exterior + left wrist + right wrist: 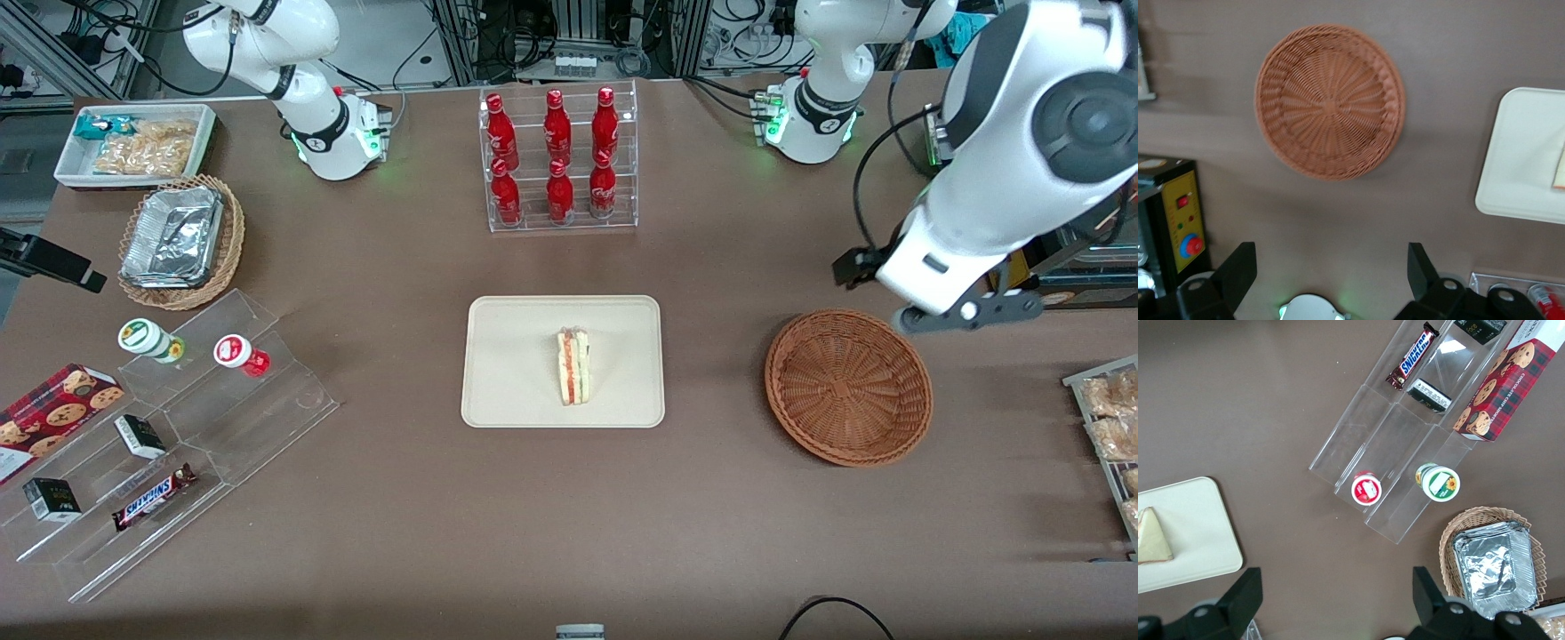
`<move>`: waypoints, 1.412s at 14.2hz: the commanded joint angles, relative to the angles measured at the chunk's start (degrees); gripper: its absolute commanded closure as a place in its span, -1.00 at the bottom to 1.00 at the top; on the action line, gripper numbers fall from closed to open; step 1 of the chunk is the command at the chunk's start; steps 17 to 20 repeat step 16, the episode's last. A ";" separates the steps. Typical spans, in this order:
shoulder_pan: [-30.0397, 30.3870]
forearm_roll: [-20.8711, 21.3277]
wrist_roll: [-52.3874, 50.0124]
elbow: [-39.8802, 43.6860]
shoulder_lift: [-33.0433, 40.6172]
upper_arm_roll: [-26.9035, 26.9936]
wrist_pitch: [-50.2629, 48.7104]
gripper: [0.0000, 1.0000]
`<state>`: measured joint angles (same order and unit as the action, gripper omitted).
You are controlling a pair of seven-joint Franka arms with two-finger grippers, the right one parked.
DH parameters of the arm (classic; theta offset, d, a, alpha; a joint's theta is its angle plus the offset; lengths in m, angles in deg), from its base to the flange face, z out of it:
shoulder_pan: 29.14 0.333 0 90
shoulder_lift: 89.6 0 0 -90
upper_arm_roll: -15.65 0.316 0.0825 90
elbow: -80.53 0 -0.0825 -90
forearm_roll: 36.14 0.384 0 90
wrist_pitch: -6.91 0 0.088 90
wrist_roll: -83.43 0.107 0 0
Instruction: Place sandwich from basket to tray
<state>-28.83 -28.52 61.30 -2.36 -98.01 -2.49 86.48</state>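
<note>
A sandwich (573, 366) stood on its edge on the cream tray (507, 356) at the table's middle. The brown wicker basket (849, 388) sat well apart, toward the working arm's end. The gripper (1331, 270) hung above it, fingers spread apart, holding nothing

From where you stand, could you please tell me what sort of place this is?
Probably a robotics lab staged like a snack counter: cable-strewn equipment racks edge the table, and a clear rack of red bottles stands on it. The sandwich lies on the tray; the gripper, open, hovers near the basket.
</note>
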 commanded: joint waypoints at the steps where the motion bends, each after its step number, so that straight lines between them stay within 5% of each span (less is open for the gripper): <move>1: 1.72 -1.02 0.15 -12.11 10.24 -1.02 3.31 -1.00; 4: 1.72 -4.36 1.29 -11.42 10.69 -0.75 2.96 -1.00; 7: 3.56 -6.03 12.78 -10.98 11.48 -0.84 2.08 -1.00; 20: 3.83 -5.68 12.55 -5.88 11.04 -0.84 1.20 -1.00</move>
